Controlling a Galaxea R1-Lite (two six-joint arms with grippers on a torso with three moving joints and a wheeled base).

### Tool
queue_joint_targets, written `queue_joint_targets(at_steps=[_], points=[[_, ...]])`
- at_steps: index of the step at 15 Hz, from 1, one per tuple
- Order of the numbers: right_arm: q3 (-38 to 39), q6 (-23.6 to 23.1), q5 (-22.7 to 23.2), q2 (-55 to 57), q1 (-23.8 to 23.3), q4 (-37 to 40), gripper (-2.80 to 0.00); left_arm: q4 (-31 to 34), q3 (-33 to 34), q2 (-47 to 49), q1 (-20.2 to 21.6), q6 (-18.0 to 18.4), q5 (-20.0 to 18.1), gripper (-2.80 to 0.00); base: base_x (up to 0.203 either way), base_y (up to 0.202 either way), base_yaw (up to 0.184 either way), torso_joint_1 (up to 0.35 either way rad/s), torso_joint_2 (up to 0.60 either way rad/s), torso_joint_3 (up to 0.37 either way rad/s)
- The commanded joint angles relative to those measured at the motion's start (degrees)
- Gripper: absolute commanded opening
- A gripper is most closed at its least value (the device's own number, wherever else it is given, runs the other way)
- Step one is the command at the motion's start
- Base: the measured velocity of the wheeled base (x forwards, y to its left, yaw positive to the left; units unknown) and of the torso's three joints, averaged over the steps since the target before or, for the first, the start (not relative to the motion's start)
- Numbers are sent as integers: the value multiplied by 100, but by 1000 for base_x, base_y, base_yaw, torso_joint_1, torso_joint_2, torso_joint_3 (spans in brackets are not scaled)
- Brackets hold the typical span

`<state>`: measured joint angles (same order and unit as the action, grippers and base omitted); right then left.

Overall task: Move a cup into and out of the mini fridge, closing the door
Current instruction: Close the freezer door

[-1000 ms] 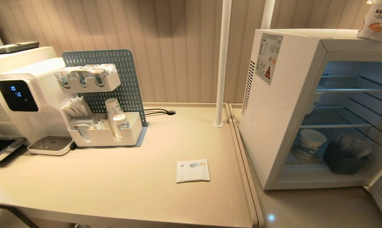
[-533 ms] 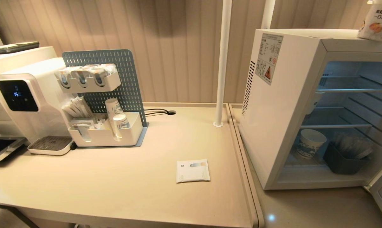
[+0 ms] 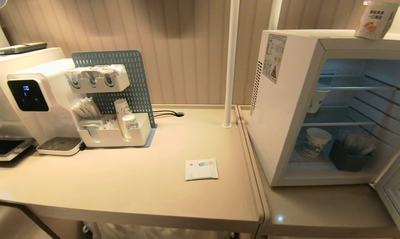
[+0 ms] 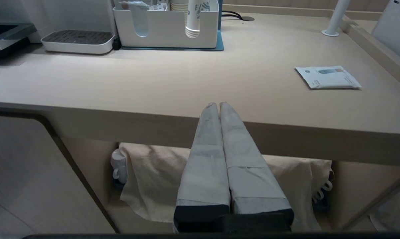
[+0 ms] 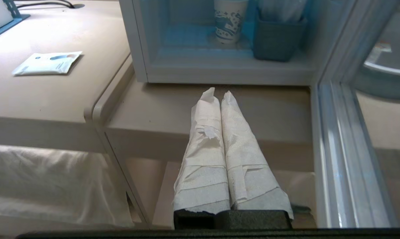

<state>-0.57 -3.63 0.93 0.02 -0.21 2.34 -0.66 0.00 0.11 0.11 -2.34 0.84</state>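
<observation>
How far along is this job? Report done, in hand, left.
Done: the door stands open, and the cup sits on top of the mini fridge.
In hand: nothing; left gripper and right gripper are shut, empty, low before the counter.
Left: closing the door.

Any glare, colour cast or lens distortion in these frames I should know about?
Head view: wide-lens bending, the white pole leans and the mini fridge flares outward; a small glare spot on the counter. Right wrist view: the fridge interior reads strongly blue beside the warm counter; reflections on the door glass. Left wrist view: even, warm light, soft shadow under the table edge.
</observation>
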Motion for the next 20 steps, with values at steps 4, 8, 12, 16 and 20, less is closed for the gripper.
queue_joint_targets(at_steps=[4,8,12,16,20], points=[[-22,-15,4,5,3,6,-280,4,9,-2,3,-3,4,-280,-187,0,-3,4,2,1],[-22,-15,4,6,3,12,-280,4,9,-2,7,-3,4,-280,-192,0,-4,0,1,4],[-22,-15,4,6,3,21,-280,4,9,-2,7,-3,4,-280,-194,0,-2,4,4,4],[-22,-15,4,6,3,21,-280,4,9,-2,7,-3,4,-280,-157,-5,-1,1,3,3],[-39,-15,4,6,3,100,-280,4,9,-2,6,6,4,-280,-2,-37,-2,3,6,1]])
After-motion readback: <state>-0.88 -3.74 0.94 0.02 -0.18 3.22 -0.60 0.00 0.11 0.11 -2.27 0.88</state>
